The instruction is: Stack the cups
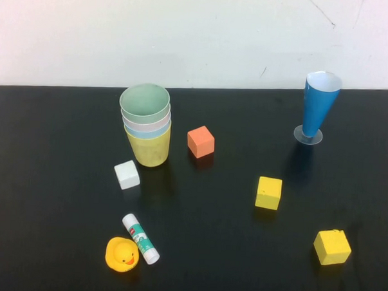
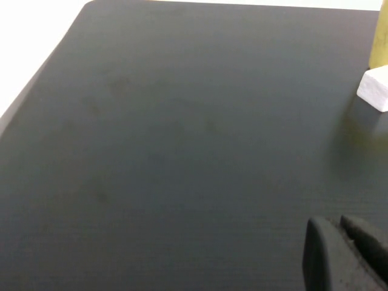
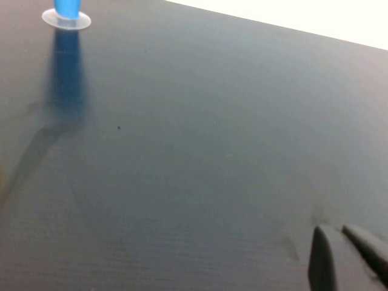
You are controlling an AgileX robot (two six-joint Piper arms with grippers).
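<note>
The four cups stand nested in one upright stack at the back left of the black table [image 1: 51, 178] in the high view. The yellow cup [image 1: 149, 150] is at the bottom, then the light blue cup [image 1: 164, 129], the pale pink cup [image 1: 143, 124] and the pale green cup [image 1: 144, 102] on top. An edge of the yellow cup [image 2: 381, 36] shows in the left wrist view. Neither arm shows in the high view. My left gripper [image 2: 332, 225] is shut and empty over bare table, away from the stack. My right gripper [image 3: 333, 230] is shut and empty over bare table.
A bright-blue cone cup [image 1: 319, 102] on a clear base stands at the back right; its base [image 3: 66, 19] shows in the right wrist view. An orange cube [image 1: 200, 141], a white cube [image 1: 127, 175], two yellow cubes [image 1: 268, 192] [image 1: 332, 247], a glue stick [image 1: 140, 238] and a rubber duck [image 1: 121, 254] lie around.
</note>
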